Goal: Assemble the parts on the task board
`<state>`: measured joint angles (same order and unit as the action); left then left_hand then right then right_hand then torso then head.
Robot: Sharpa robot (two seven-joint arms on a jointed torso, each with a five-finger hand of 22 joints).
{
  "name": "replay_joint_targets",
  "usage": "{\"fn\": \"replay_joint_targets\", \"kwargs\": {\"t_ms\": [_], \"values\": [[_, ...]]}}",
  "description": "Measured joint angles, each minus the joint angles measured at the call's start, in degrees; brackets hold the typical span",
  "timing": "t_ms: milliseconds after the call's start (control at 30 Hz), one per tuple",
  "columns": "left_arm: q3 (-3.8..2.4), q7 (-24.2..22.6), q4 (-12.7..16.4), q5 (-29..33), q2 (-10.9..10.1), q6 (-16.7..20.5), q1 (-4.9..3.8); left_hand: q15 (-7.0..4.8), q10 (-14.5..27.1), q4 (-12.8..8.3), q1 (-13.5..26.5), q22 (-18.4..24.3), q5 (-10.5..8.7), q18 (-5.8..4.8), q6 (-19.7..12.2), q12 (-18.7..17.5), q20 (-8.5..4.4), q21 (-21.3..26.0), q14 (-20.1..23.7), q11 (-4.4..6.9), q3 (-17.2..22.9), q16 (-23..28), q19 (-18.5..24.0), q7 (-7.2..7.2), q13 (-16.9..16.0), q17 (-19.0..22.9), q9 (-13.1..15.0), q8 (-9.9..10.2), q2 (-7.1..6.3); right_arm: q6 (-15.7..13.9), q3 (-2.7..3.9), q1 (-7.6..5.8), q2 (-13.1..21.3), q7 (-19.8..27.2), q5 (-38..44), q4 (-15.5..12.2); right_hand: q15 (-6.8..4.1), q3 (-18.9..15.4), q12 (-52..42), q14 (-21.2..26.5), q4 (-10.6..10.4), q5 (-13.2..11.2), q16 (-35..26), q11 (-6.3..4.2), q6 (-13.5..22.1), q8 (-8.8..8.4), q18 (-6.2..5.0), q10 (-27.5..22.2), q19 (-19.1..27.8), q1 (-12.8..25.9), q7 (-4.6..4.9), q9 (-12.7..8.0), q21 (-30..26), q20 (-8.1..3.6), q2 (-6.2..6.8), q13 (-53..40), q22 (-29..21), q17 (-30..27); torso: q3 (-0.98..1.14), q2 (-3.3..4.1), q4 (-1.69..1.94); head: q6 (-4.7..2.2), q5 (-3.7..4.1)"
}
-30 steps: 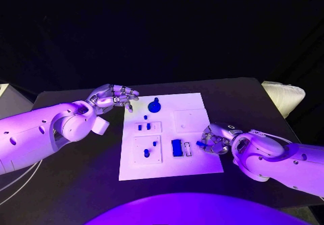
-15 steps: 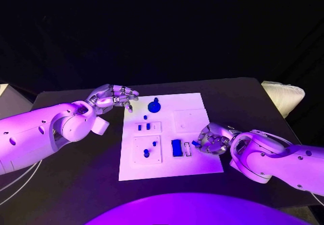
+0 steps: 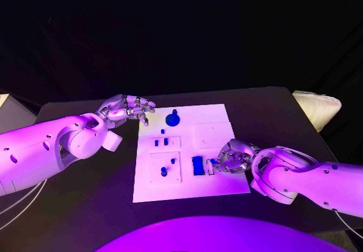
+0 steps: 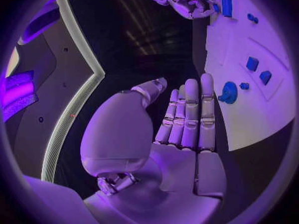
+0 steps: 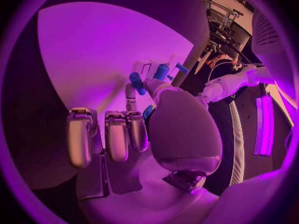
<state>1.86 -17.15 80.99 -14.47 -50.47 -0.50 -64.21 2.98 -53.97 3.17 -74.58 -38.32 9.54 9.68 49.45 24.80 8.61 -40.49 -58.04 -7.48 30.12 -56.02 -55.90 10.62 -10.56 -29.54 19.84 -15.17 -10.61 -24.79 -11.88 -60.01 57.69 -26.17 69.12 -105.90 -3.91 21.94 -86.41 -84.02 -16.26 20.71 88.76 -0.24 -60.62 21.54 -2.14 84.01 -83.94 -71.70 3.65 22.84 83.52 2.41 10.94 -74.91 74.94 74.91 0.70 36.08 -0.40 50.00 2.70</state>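
The white task board (image 3: 189,186) lies mid-table. On it are a round blue knob (image 3: 173,119), two small blue pieces (image 3: 161,142) in a raised square, another piece (image 3: 164,170) lower down and a long blue block (image 3: 198,165). My right hand (image 3: 233,156) hovers at the board's right side, just beside the block, and pinches a small blue part (image 5: 148,112) between thumb and finger. My left hand (image 3: 127,109) hangs off the board's far left corner with its fingers (image 4: 190,114) partly curled and side by side, holding nothing.
A pale cushioned object (image 3: 318,107) sits off the table's right edge. Dark table (image 3: 91,199) surrounds the board. A blank raised square (image 3: 213,134) lies on the board's right half.
My right hand has slid left over the board toward the long blue block, still holding the small blue part. The left hand has not moved.
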Motion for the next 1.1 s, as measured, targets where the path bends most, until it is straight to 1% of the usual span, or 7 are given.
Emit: {"fn": "replay_joint_targets", "kwargs": {"t_ms": [33, 133, 500, 900, 933, 1033, 1100], "values": [[0.00, 0.0, 0.0, 0.0, 0.0, 0.0, 0.00, 0.00, 0.0, 0.0, 0.0, 0.0, 0.00, 0.00, 0.0, 0.0, 0.00, 0.0, 0.0, 0.00, 0.0, 0.0, 0.0, 0.00, 0.0, 0.0, 0.0, 0.0, 0.00, 0.0, 0.00, 0.05, -0.2, -0.2, -0.2, 0.0, 0.00, 0.1, 0.0, 0.0, 0.1, 0.0, 0.0, 0.00, 0.0, 0.01, 0.00, 0.0, 0.1, 0.6, -0.01, 0.0, 0.0, -0.10, -0.06, 0.0, 0.0, 0.0, 0.00, 0.00, 0.00, 0.00, 0.03], [0.00, 0.0, 0.0, 0.0, 0.0, 0.0, 0.00, 0.00, 0.0, 0.0, 0.0, 0.0, 0.00, 0.00, 0.0, 0.0, 0.00, 0.0, 0.0, 0.00, 0.0, 0.0, 0.0, 0.00, 0.0, 0.0, 0.0, 0.0, 0.00, 0.0, -0.01, 0.21, -0.8, -0.8, -0.9, 0.1, 0.00, 0.1, 0.0, 0.0, 0.1, 1.6, 0.0, 0.00, -0.1, 0.21, 0.00, 0.0, -0.1, 1.8, -0.11, 0.1, 0.0, -0.36, 0.27, 0.0, 0.0, 0.0, 0.00, 0.01, -0.02, 0.00, 0.04], [0.00, 0.1, 0.0, 0.0, 0.0, -0.2, 0.00, 0.00, 0.0, 0.0, 0.0, 0.0, 0.00, 0.00, 0.0, 0.0, 0.00, 0.0, 0.0, 0.00, 0.0, 0.0, 0.0, 0.00, 0.0, 0.0, 0.0, 0.0, 0.00, 0.0, 0.01, 0.32, -1.9, -1.8, -2.2, 0.5, 0.00, -0.3, -0.2, 0.0, -0.4, 1.6, 0.0, 0.00, -0.2, 0.42, 0.00, 0.0, -0.1, 3.6, -0.21, 0.3, 0.2, -0.36, -0.16, 0.0, 0.0, 0.0, 0.03, 0.02, -0.01, 0.00, 0.20], [0.00, 0.2, 0.0, 0.0, -0.1, -0.5, 0.00, 0.00, 0.0, 0.0, 0.0, 0.0, 0.00, -0.01, 0.0, 0.0, 0.21, 0.0, 0.0, 0.00, 0.0, 0.0, -0.2, 0.00, 0.0, 0.0, 0.0, 0.0, 0.00, 0.0, 0.03, 0.32, -2.4, -2.2, -2.5, 0.8, 0.00, -0.5, -0.4, 0.0, -0.4, 1.6, 0.0, 0.00, -0.3, 0.43, 0.00, 0.0, -0.1, 4.9, -0.29, 0.3, 0.2, -0.36, -0.54, 0.0, 0.0, 0.0, 0.03, 0.02, -0.02, 0.00, 0.07], [0.00, 0.2, 0.0, 0.0, -0.1, -0.5, 0.00, 0.00, 0.0, 0.0, 0.0, 0.0, 0.00, 0.00, 0.0, 0.0, 0.21, 0.0, 0.0, 0.00, 0.0, 0.0, -0.2, 0.00, 0.0, 0.0, 0.0, 0.0, 0.00, -0.1, 0.02, 0.32, -2.4, -2.2, -2.5, 0.8, 0.00, -0.7, -0.4, 0.0, -0.3, 1.6, 0.2, 0.00, -0.3, 0.43, 0.00, 0.0, -0.1, 5.1, -0.29, 0.3, 0.2, -0.36, -0.36, 0.0, 0.0, 0.0, 0.03, 0.02, -0.02, 0.00, 0.07], [0.00, 0.2, 0.0, 0.0, -0.1, -0.6, 0.00, 0.00, 0.0, 0.2, 0.0, 0.0, 0.00, -0.01, 0.0, 0.0, 0.21, 0.0, 0.0, 0.00, -0.2, 0.0, -0.2, 0.00, 0.0, 0.0, 0.0, 0.0, 0.00, -0.1, 0.01, 0.32, -2.5, -2.2, -2.5, 0.9, 0.00, -0.9, -0.4, 0.0, -0.5, 0.9, 0.2, 0.00, -0.3, 0.64, 0.00, 0.0, -0.1, 5.9, -0.29, 0.3, 0.2, -0.36, -0.31, 0.0, 0.0, 0.0, 0.03, 0.02, -0.02, 0.00, 0.06], [0.00, 0.3, 0.0, 0.0, -0.1, -0.6, 0.00, 0.00, 0.0, 0.2, 0.0, 0.0, 0.00, -0.01, 0.0, 0.0, 0.21, 0.0, 0.0, 0.00, -0.2, 0.0, -0.2, 0.00, 0.0, 0.0, 0.0, 0.0, 0.00, -0.1, 0.01, 0.33, -2.5, -2.2, -2.5, 0.9, 0.00, -0.9, -0.4, 0.0, -0.4, 0.9, 0.2, 0.00, -0.3, 0.64, 0.00, 0.0, -0.1, 6.2, -0.29, 0.3, 0.2, -0.36, -0.62, 0.0, 0.0, 0.0, 0.03, 0.02, -0.02, 0.00, 0.04]]}}
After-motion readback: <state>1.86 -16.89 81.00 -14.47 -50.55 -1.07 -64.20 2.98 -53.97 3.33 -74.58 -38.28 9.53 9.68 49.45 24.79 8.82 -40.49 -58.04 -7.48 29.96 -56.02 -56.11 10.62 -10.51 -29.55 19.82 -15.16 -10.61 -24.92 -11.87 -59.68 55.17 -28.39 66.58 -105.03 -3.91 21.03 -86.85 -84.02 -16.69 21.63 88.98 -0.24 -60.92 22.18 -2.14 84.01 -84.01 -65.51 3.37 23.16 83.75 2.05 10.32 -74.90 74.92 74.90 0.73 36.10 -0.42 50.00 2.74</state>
